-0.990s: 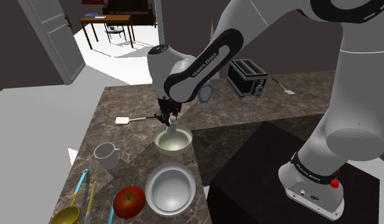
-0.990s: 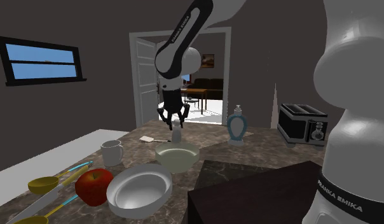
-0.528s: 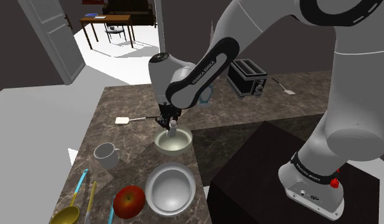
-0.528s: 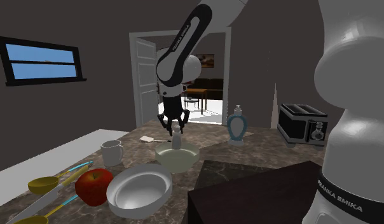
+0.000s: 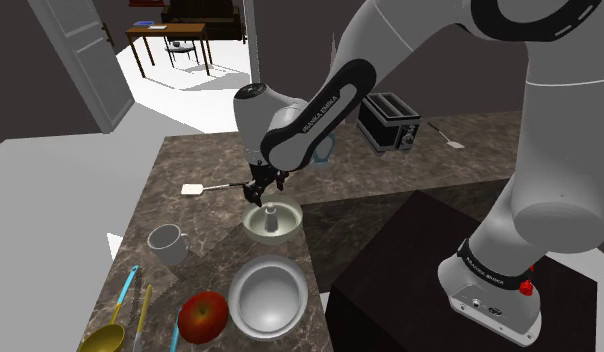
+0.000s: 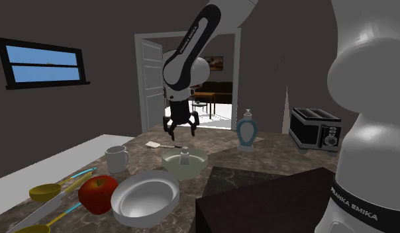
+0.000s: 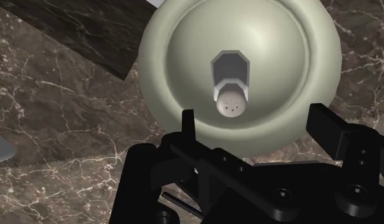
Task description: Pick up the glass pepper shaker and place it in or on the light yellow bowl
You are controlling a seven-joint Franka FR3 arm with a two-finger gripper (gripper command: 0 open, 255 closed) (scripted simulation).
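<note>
Pepper shaker (image 7: pixel 231 89): pale grey, faceted body, round cap with small holes. It is set upright in the hollow of the pale yellow bowl (image 7: pixel 280 57), near the middle and resting on the bowl's floor. In the second exterior view the shaker (image 6: pixel 184 156) is seen with its cap just above the rim of the bowl (image 6: pixel 169 159).

Gripper (image 7: pixel 255 121): the fingers (image 7: pixel 327 127) are held spread wide, and nothing is clasped between them. The shaker is touched by neither finger. It is seen beyond the fingertips, roughly on the line between them and a little nearer one finger than the other.

In the shoulder view the gripper (image 5: pixel 262 195) is hung directly above the bowl (image 5: pixel 293 215), with the shaker (image 5: pixel 271 213) just below the fingertips and apart from them. In the second exterior view the gripper (image 6: pixel 181 132) is likewise seen over the bowl, with clear air between fingertips and cap.

Surroundings: the bowl is carried on a dark marbled worktop (image 5: pixel 190 160). A white mug (image 5: pixel 168 243) is placed to the shoulder view's left of the bowl. A metal bowl (image 5: pixel 267 296) and a red apple (image 5: pixel 202 316) are laid nearer the camera. A white spatula (image 5: pixel 205 188) is found beyond the bowl, close to the gripper. A toaster (image 5: pixel 388 121) is set well apart, toward the shoulder view's right.
</note>
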